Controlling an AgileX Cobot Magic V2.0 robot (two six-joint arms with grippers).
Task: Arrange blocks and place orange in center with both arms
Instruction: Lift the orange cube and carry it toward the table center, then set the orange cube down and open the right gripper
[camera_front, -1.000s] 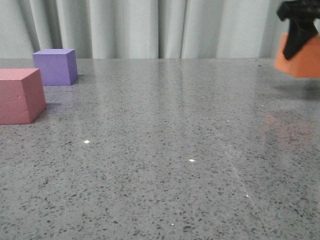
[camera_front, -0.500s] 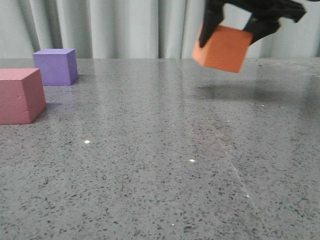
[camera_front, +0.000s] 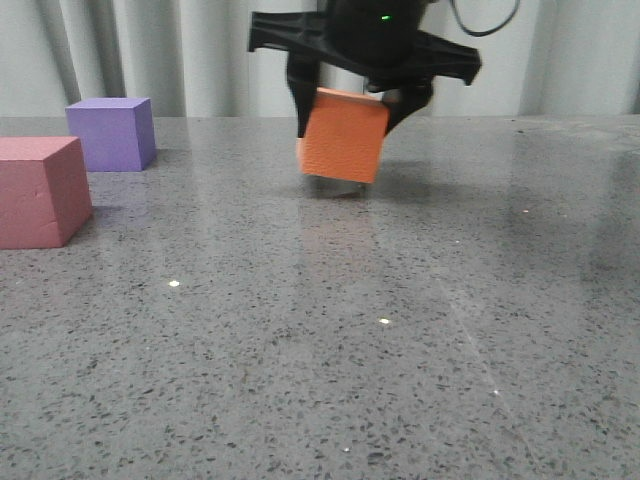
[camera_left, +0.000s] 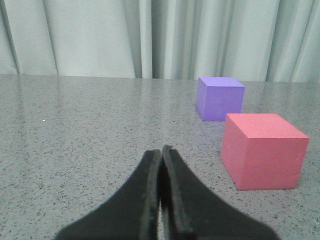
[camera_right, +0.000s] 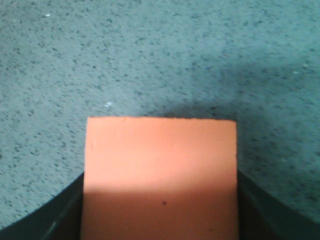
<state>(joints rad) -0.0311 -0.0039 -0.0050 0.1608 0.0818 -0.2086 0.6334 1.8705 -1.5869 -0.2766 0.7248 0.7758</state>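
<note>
Orange cube (camera_front: 343, 136): clamped in my right claw (camera_front: 352, 108), tilted, low over mid-counter, one lower corner at or just off the surface; can't tell which. A second ago it hung at the far right edge of the front view; half a second ago right of middle; now it's near centre and slightly lower. I judge the carry nearly done, set-down next.

My left claw (camera_left: 161, 165): pressed together on nothing, hovering near the pink-red cube (camera_front: 40, 191).

Count: three cubes; one orange, one pink-red, one purple (camera_front: 112, 132). Pink-red and purple sit close together at the left of the counter (camera_front: 400, 330), well apart from the orange.
</note>
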